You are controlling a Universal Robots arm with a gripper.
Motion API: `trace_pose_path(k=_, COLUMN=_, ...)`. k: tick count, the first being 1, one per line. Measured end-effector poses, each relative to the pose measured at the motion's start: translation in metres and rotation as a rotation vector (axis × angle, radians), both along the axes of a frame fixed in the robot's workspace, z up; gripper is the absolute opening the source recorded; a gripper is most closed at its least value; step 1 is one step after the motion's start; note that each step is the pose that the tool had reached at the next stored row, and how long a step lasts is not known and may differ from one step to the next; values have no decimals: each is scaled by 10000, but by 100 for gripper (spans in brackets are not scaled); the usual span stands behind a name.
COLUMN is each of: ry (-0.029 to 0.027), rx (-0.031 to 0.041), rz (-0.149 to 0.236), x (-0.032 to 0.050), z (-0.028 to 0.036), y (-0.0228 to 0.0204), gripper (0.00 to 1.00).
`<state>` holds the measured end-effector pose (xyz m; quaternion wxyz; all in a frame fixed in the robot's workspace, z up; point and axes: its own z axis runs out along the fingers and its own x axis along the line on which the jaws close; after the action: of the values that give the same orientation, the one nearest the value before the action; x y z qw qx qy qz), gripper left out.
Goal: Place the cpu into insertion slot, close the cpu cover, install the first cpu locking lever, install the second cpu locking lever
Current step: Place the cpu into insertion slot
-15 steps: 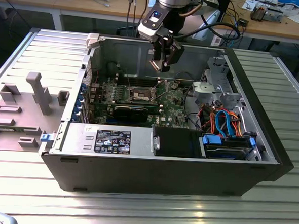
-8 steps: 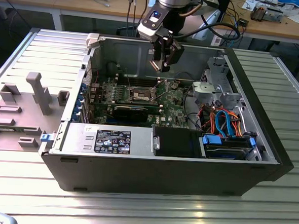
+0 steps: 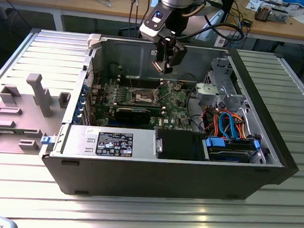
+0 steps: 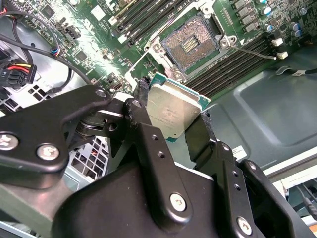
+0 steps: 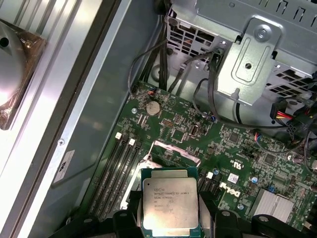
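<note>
Holding the cpu [image 4: 176, 111] by two opposite edges, the gripper [image 4: 173, 110] has its black fingers [image 4: 200, 136] drawn in narrow and pressed against the chip's sides. The cpu's silvery-grey metal top faces both wrist cameras, and its green edge shows around the metal in both wrist views [image 5: 170, 198]. The chip is in the air, clear of the board and touching nothing but the fingers.

The insertion slot [image 4: 190, 43] lies on the green circuit board [image 4: 99, 44] beyond the chip and apart from it. Its square field of contacts is uncovered (the gold pads at its centre are plainly visible), and a silver rim runs round it. A thin metal lever [image 4: 255, 53] slants across the long black memory slots [image 4: 233, 69] just beside the socket.

In the exterior view, the gripper [image 3: 167, 63] hangs inside the open computer case [image 3: 164, 171], above the board and near the case's rear wall, with the insertion slot [image 3: 144, 96] below it and slightly toward the exterior view's left.

A silver metal drive cage [image 5: 257, 59] stands at one end of the board, and orange and blue cables [image 3: 229, 124] run next to it. The case rests on a ribbed metal table [image 3: 135, 216]. A grey fixture [image 3: 23, 111] sits on the table at the exterior view's left.
</note>
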<state>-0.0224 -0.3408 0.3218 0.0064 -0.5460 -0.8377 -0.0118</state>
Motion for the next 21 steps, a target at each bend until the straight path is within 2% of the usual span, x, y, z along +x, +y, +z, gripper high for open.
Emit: trace_pose_path(k=21, ry=0, rx=0, rz=-201, x=0, z=-6, y=0, gripper=54)
